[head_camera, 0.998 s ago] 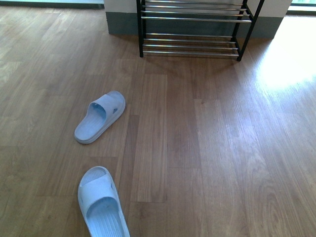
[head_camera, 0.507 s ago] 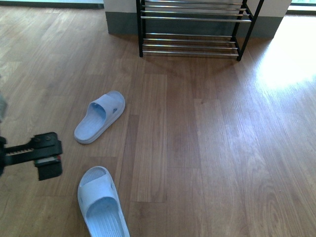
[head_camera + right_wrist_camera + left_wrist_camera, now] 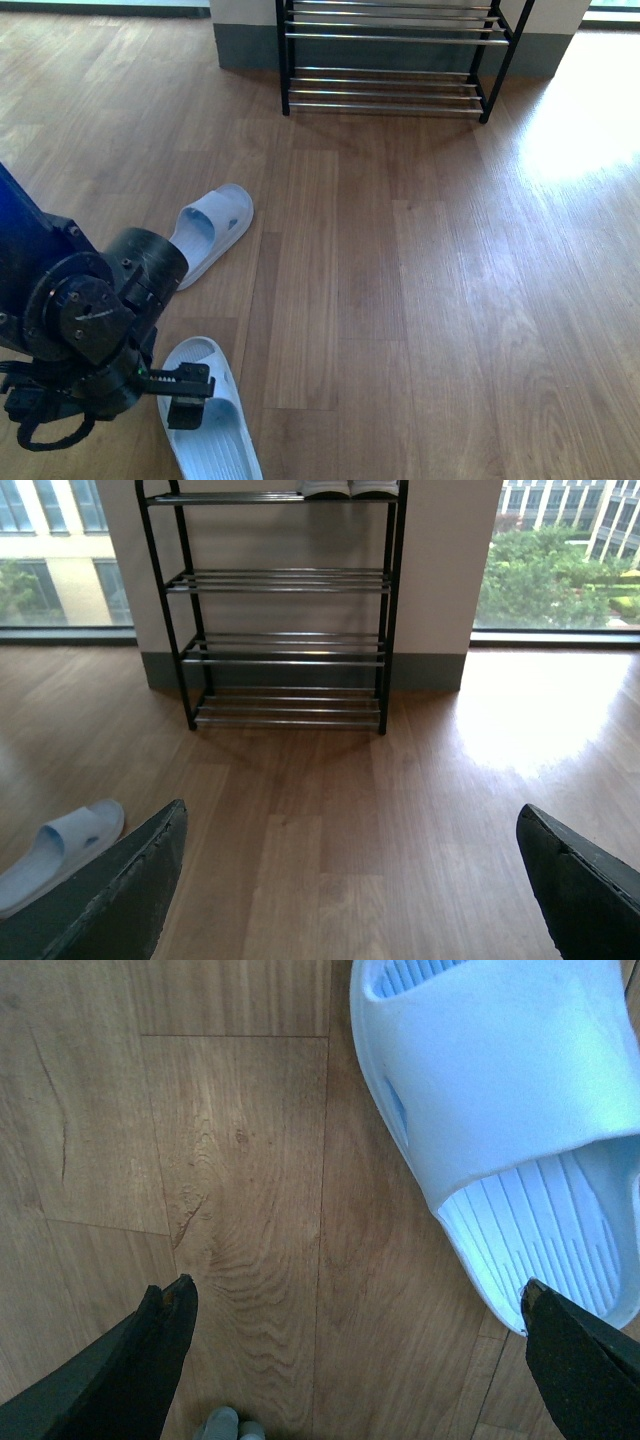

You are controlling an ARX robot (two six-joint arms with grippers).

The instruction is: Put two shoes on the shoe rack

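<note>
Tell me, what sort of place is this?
Probably a home or flat, perhaps near the entrance: a tiered shoe rack stands against the wall, a pale blue slide and its mate lie on the wood-plank floor, and big windows show trees outside.

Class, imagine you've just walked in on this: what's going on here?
The robot's left gripper hovers open over the nearer pale blue slide on the wood floor, not yet gripping it. The other slide lies farther off, toward the shoe rack by the wall. The right gripper is open, holds nothing and faces the rack. Neither slide is on it yet.
</note>
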